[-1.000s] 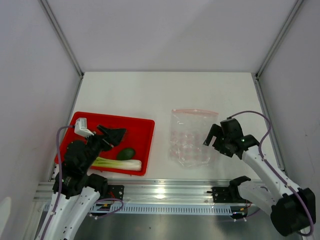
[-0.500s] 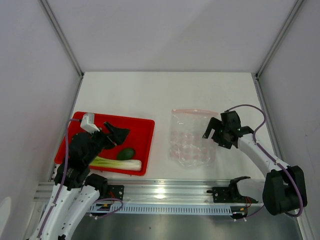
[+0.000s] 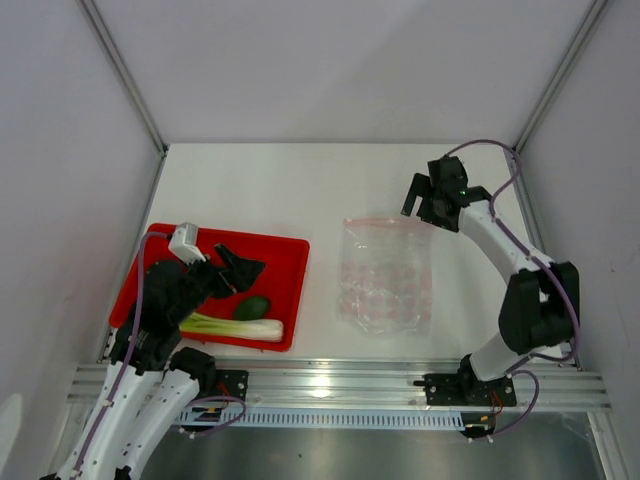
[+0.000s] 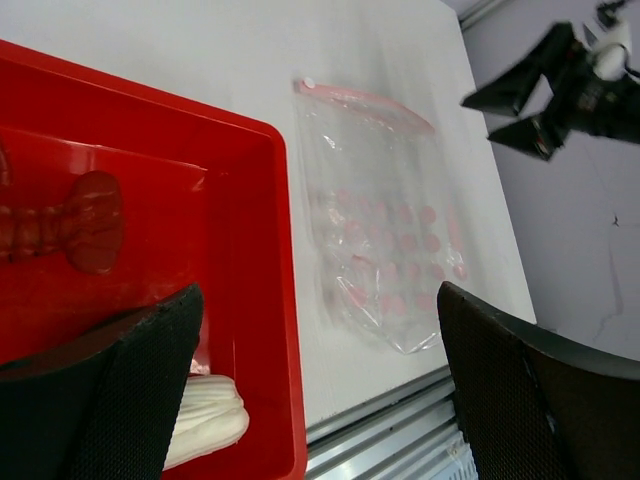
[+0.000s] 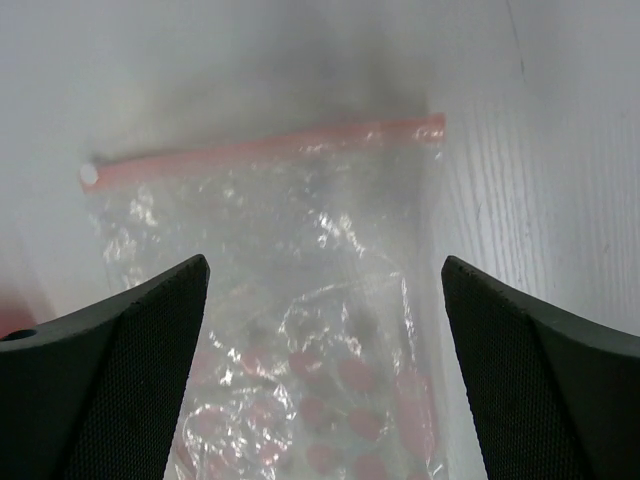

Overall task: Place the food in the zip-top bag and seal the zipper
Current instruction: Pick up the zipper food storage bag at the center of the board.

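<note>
The clear zip-top bag [image 3: 385, 278] lies flat on the white table, its pink-red zipper [image 3: 390, 222] along the far edge. My right gripper [image 3: 421, 203] is open and empty, hovering well above the zipper end; in the right wrist view the zipper [image 5: 260, 150] and bag [image 5: 300, 330] lie between the spread fingers. My left gripper [image 3: 236, 270] is open and empty over the red tray [image 3: 285, 250]. The dark-green fruit [image 3: 253, 307] and the leek [image 3: 235, 327] lie in the tray. The lobster shows only in the left wrist view [image 4: 70, 225], as its tail.
The tray's right wall [image 4: 270, 250] stands between the food and the bag [image 4: 385, 260]. The metal rail [image 3: 330, 385] runs along the near table edge. White walls enclose the table on three sides.
My right gripper has swung from the bag's near right side up to its far edge by the zipper. My left gripper has shifted slightly farther over the tray.
</note>
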### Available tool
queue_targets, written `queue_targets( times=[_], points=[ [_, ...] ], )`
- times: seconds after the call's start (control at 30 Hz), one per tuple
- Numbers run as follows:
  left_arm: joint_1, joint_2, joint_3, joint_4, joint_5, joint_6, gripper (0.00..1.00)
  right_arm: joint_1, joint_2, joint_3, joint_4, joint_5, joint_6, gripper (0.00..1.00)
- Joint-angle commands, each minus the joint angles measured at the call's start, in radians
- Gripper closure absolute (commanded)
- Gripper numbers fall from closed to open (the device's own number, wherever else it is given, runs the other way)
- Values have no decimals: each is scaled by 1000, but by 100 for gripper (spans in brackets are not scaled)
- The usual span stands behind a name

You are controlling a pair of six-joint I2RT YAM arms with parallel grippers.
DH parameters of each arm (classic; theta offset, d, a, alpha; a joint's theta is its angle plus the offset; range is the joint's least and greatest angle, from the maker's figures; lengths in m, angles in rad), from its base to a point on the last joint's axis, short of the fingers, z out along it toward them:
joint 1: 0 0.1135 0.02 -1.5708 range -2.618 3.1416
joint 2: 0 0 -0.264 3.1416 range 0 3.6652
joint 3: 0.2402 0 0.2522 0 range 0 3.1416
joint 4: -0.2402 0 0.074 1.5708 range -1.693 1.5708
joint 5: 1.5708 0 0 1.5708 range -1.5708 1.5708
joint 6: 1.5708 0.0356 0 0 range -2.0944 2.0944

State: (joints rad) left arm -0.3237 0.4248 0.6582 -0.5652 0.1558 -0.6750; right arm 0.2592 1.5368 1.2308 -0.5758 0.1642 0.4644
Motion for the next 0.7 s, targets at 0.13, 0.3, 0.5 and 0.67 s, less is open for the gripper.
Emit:
queue_targets(
  times=[0.13,0.3,0.5,0.67],
  points=[
    [9,-26,-12,117,152,28,1,-78,171,35,-27,19,-1,0],
    [9,3,-2,131,189,34,1,-117,212,-54,66,-110,5,1],
    [9,29,6,151,246,40,0,-117,247,-160,244,-336,-20,11],
    [9,35,6,160,290,38,1,-121,275,-165,329,-436,-24,41]
  ],
)
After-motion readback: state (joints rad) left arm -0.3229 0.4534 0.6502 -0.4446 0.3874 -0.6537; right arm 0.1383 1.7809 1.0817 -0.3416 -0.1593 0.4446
